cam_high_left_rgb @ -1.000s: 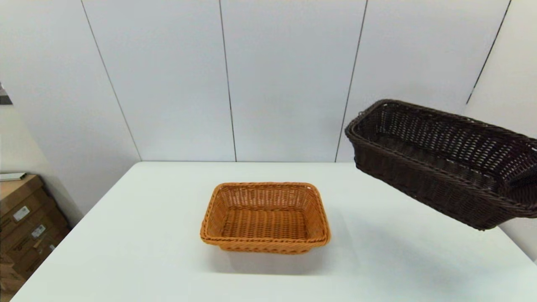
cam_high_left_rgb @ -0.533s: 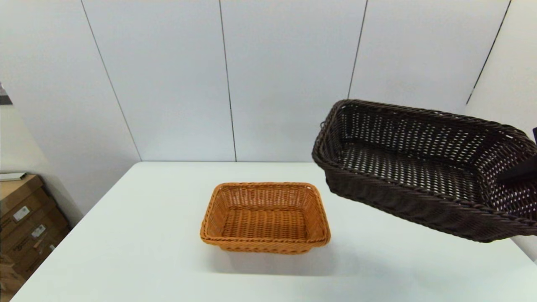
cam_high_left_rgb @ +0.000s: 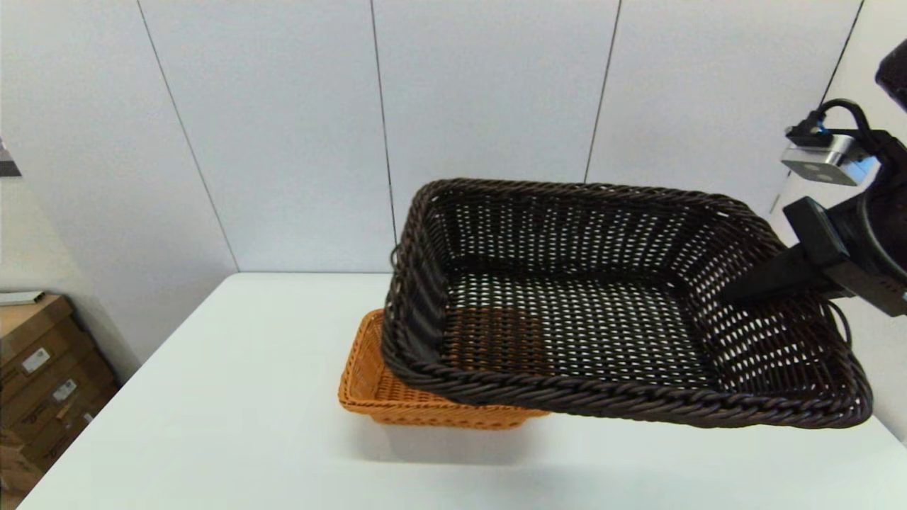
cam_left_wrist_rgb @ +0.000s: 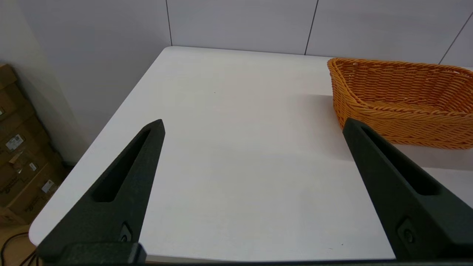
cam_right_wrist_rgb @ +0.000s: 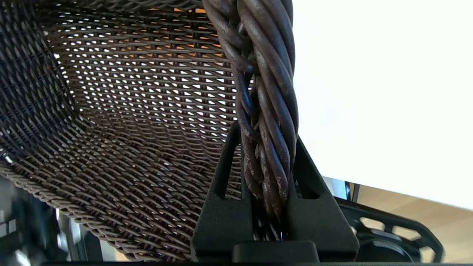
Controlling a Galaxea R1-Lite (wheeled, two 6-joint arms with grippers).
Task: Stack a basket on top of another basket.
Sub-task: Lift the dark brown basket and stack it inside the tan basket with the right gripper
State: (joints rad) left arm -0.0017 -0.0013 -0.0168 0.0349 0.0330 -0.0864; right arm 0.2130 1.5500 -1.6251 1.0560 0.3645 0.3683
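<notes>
the right gripper (cam_right_wrist_rgb: 266, 147) is clamped on the braided rim of the dark brown wicker basket (cam_high_left_rgb: 595, 312), its two black fingers (cam_right_wrist_rgb: 225, 173) pressed against either side of the twisted rim strands at the basket's right end. in the head view the gripper (cam_high_left_rgb: 762, 280) reaches in from the right edge, one finger lying inside the right wall, and holds the dark basket up in the air above the white table (cam_high_left_rgb: 212, 425), tilted slightly with its left end a little higher than the near right corner. the dark basket hangs over the right part of the orange-tan wicker basket (cam_high_left_rgb: 375, 386), which sits flat on the table near the middle; orange weave shows through the open lattice of the dark basket's floor at its left side. the two baskets are not nested, and whether they touch cannot be told from here. the left gripper (cam_left_wrist_rgb: 253, 125) hovers low over the near left part of the table (cam_left_wrist_rgb: 236, 147) with its fingers spread wide and nothing between them, the orange-tan basket (cam_left_wrist_rgb: 399, 99) just beyond its right finger. cardboard boxes (cam_high_left_rgb: 42, 368) stand on the floor to the left of the table.
</notes>
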